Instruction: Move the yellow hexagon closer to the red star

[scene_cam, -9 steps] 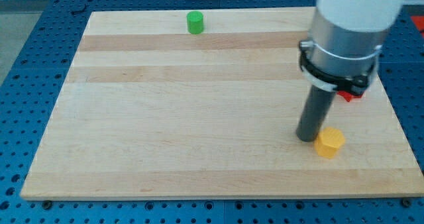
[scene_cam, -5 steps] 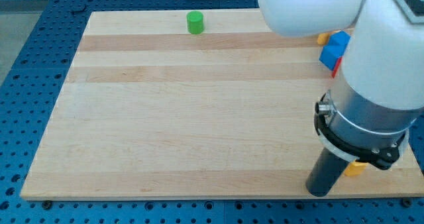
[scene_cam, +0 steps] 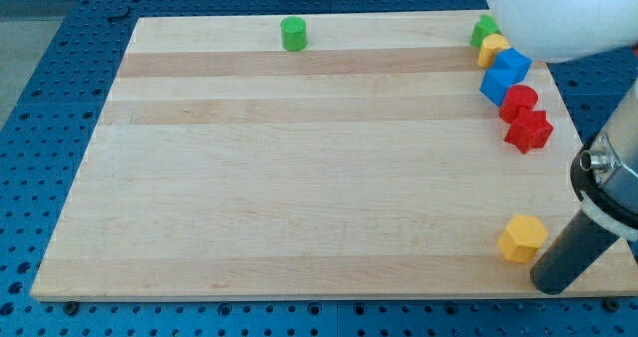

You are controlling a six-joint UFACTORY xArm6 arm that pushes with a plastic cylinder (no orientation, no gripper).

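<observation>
The yellow hexagon (scene_cam: 522, 238) is found near the bottom right corner of the wooden board (scene_cam: 299, 177), lying flat on it; my tip (scene_cam: 551, 287) is placed just beside it, to the view's right and a little lower, close to the board's bottom edge, and whether the two touch cannot be told; no fingers are carried by the rod, so nothing is gripped. The red star (scene_cam: 529, 130) is seen well apart from the hexagon, higher along the right edge; directly above it, and touching it, a red cylinder (scene_cam: 518, 102) is set; further up, two blue blocks (scene_cam: 503, 74) are packed together, their shape not being clear; above them a small yellow block (scene_cam: 492, 49) and a green block (scene_cam: 485, 28) are placed near the top right corner; a green cylinder (scene_cam: 293, 34) stands alone at the top edge, left of the middle.
</observation>
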